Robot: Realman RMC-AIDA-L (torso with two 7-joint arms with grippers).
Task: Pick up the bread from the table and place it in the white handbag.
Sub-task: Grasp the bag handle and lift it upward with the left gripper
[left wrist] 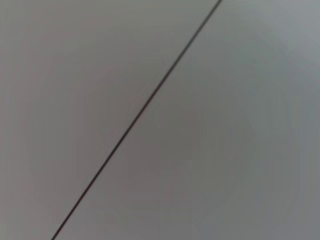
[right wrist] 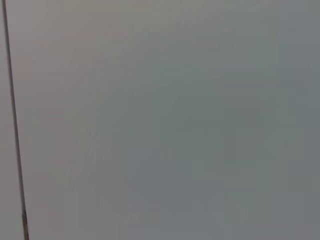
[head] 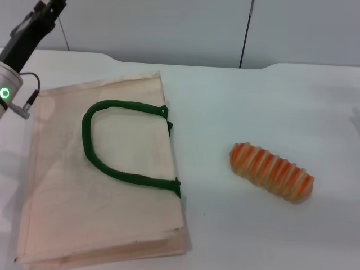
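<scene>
Head view: bread (head: 271,171) lies on the table (head: 270,101) toward its right edge, apart from the flat white handbag (head: 95,174) at left. Left gripper (head: 48,10) hangs over the far-left corner, finger state unclear.

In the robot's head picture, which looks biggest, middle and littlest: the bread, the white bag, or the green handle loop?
1. The white handbag, by far the biggest.
2. Its green handle loop.
3. The bread, the littlest.

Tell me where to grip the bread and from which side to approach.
Grip the bread at its middle, across the narrow width, coming straight down from above. It lies flat and alone on the table, long axis slanting toward the near right, so turn the fingers square to that axis. It sits right of the white handbag, probably suiting the right arm.
</scene>
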